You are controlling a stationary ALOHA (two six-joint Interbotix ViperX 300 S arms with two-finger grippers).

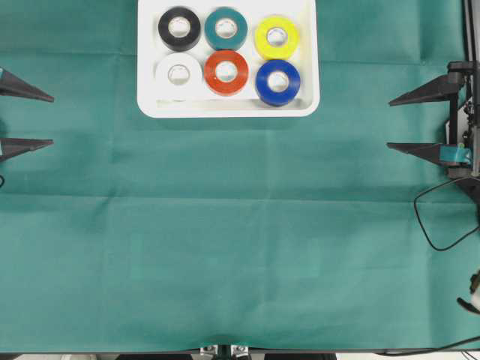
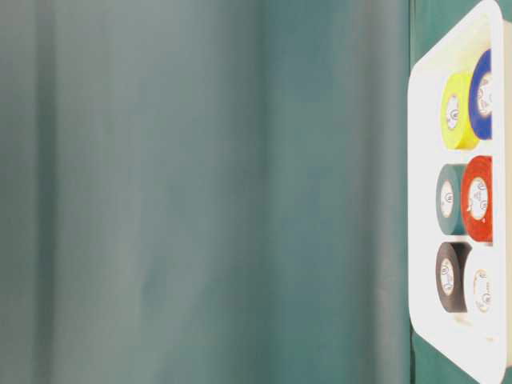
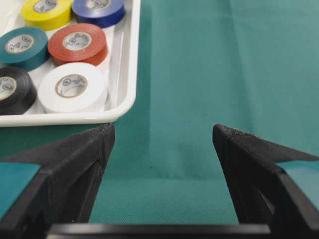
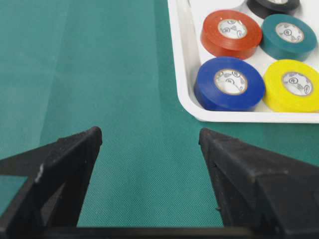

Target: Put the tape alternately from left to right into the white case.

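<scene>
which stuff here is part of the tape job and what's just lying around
Part of the job:
- black roll, teal roll, yellow roll, white roll, red-orange roll, blue roll, all lying in the white case

Just lying about:
- green cloth
- black cable

Case: shallow white tray, rounded corners, raised rim, on the green cloth near the far edge. Holds six glossy tape rolls lying flat (pale cores up), in two rows. Far row: black, teal, yellow. Near row: white, red-orange, blue.
</scene>
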